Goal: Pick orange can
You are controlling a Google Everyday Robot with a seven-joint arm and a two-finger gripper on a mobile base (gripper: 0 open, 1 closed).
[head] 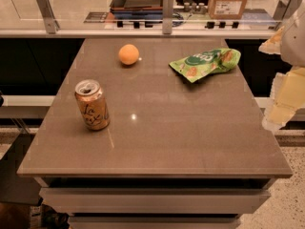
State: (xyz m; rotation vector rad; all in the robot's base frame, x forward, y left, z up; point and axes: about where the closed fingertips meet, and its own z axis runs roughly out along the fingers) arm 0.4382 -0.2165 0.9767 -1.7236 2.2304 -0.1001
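Note:
The orange can point(92, 105) stands upright on the left side of the grey table point(190, 142). It is orange-gold with dark cursive lettering and a silver top. My gripper point(282, 97) shows as a pale white and yellow shape at the right edge of the view, beyond the table's right side. It is far to the right of the can and holds nothing that I can see.
A round orange fruit point(128, 54) lies at the back of the table. A green snack bag point(206, 63) lies at the back right. Behind the table runs a glass rail point(167, 13) with a cardboard box point(228, 0) beyond it.

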